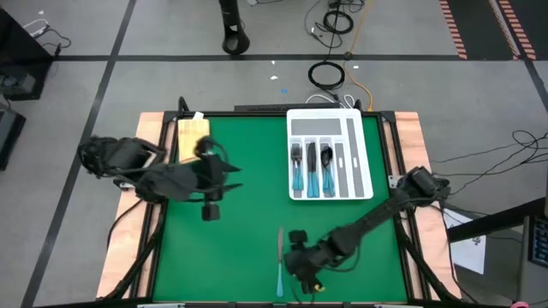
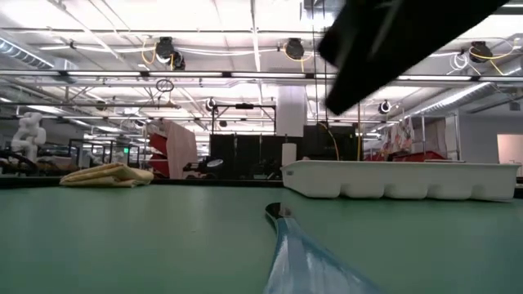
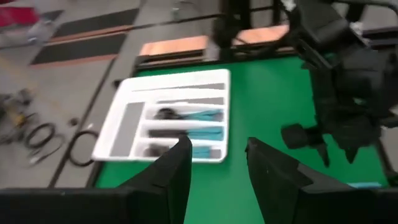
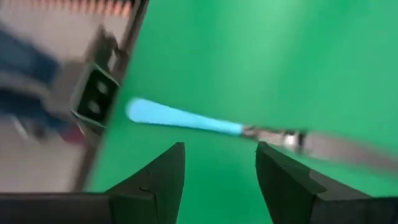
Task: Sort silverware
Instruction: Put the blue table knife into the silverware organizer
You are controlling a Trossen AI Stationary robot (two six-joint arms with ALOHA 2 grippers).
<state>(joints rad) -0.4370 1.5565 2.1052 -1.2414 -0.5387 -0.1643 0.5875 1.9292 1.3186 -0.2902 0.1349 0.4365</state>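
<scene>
From above, one knife (image 1: pixel 280 262) lies alone on the green table (image 1: pixel 240 257) near the front edge, its long axis running front to back, blue handle toward the front. The right claw (image 1: pixel 301 272) hovers just beside it, on its right, jaws apart and empty. The left claw (image 1: pixel 211 210) waits well apart, toward the table's left, also spread and empty, so the right arm is much nearer. The rest of the cutlery (image 1: pixel 312 171) already sits in the white tray (image 1: pixel 363 171) at the back.

At table height, the knife (image 2: pixel 306 261) runs away from the camera toward the tray (image 2: pixel 400 181).

From the left wrist, the tray (image 3: pixel 124 124) lies ahead.

From the right wrist, the knife (image 4: pixel 205 124) lies crosswise just beyond the open fingers (image 4: pixel 158 177), untouched; I judge the claw still needs to turn to close across the handle.
</scene>
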